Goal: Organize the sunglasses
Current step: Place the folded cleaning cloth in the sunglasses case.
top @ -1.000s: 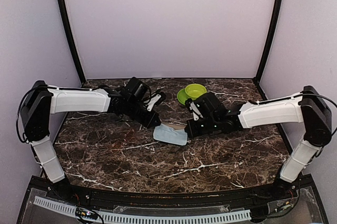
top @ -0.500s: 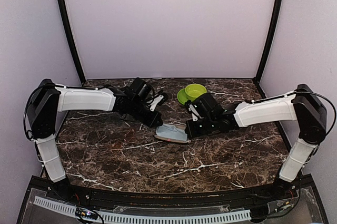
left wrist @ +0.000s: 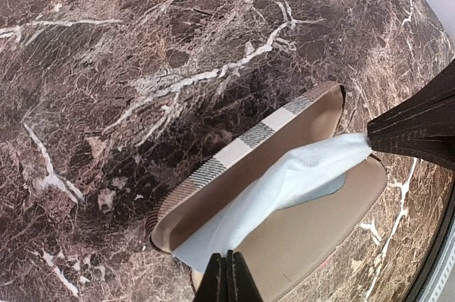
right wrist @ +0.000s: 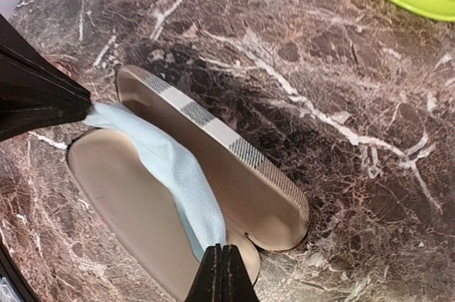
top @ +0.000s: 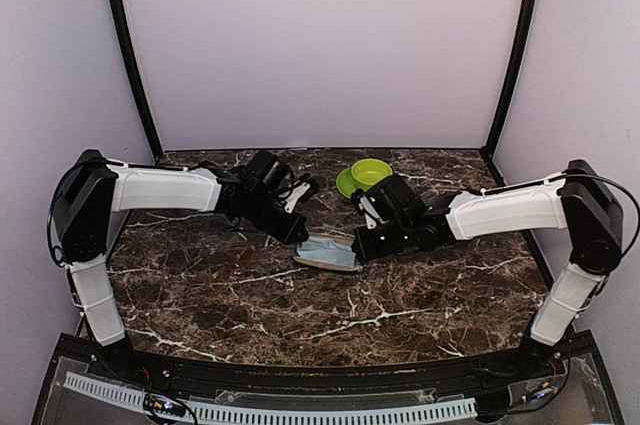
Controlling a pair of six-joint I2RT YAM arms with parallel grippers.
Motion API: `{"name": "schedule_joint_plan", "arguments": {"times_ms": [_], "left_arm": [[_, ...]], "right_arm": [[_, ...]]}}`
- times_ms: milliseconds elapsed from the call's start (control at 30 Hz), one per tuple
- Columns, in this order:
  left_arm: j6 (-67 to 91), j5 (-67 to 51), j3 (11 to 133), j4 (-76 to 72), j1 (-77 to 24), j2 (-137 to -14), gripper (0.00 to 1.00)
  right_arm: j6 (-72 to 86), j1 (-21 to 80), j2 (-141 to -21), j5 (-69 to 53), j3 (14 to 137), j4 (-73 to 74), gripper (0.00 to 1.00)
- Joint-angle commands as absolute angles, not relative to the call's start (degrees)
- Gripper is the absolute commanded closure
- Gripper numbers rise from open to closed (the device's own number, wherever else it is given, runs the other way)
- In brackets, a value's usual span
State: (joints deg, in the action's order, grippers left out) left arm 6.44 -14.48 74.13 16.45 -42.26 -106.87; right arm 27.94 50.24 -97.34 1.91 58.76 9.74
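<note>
Your dark marble table [top: 250, 315] fills the booth. Your two white arms reach inward across it, the left arm [top: 160, 188] and the right arm [top: 500, 213] meeting near its middle. Between them the glasses case [left wrist: 234, 153] lies open on the tabletop, tan inside with a checked band along its rim. A green bowl [top: 365, 177] sits just behind the case, toward the back wall. A pale blue cloth [left wrist: 291, 178] stretches across the open hollow of the case, hanging slack from end to end. Your left gripper [left wrist: 228, 281] is pinched closed on one end of that cloth, and your right gripper [right wrist: 222, 273] is pinched closed on the other. Neither pair of jaws shows any gap around the fabric.
</note>
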Motion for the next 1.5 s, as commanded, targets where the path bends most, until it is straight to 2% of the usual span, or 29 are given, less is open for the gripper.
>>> {"name": "schedule_joint_plan", "arguments": {"times_ms": [0,300,833,1100,1467], "left_arm": [[7.0,-14.9,76.0,16.2,-42.1,-101.5,1.00],[7.2,-13.8,73.9,17.1,-43.6,-96.1,1.00],[12.8,-8.9,62.8,17.2,-49.9,-85.5,1.00],[14.2,-9.2,59.1,15.6,-50.7,-85.5,1.00],[13.1,-7.3,61.2,14.7,-50.5,-90.8,1.00]], "right_arm": [[27.0,50.0,-93.1,2.9,60.9,9.1,1.00],[26.3,51.7,-89.2,2.2,61.0,10.8,1.00],[29.5,59.7,-85.9,5.6,58.0,11.6,1.00],[31.7,60.4,-86.1,5.8,55.7,10.7,1.00],[31.9,60.0,-89.8,8.7,58.2,12.8,1.00]]}}
